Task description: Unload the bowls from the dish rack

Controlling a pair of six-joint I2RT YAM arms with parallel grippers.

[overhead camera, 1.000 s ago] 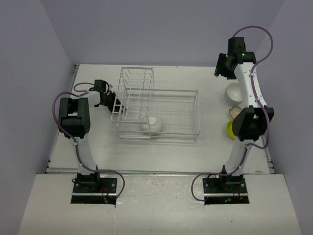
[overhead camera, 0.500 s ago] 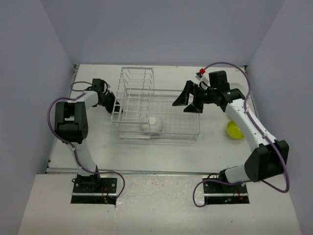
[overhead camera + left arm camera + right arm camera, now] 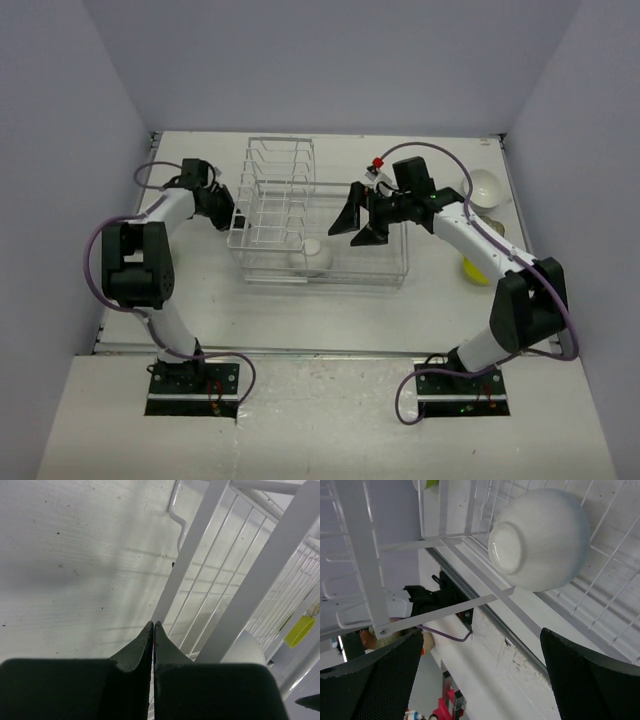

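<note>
One white bowl (image 3: 312,255) lies in the dish rack (image 3: 404,240), beside its slotted section. The right gripper (image 3: 357,228) hangs over the basket with fingers spread wide. The left gripper (image 3: 228,214), fingers pressed together, sits at the rack's end. We expect two risks: a spread finger snagging a wire, or the smooth bowl sliding from the pinch.

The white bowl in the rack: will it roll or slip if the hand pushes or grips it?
The white bowl is round and sits upside down with its foot showing, so a push would probably slide it along the dish rack wires. Its glossy wall looks slippery; gripping the rim seems safer.
</note>
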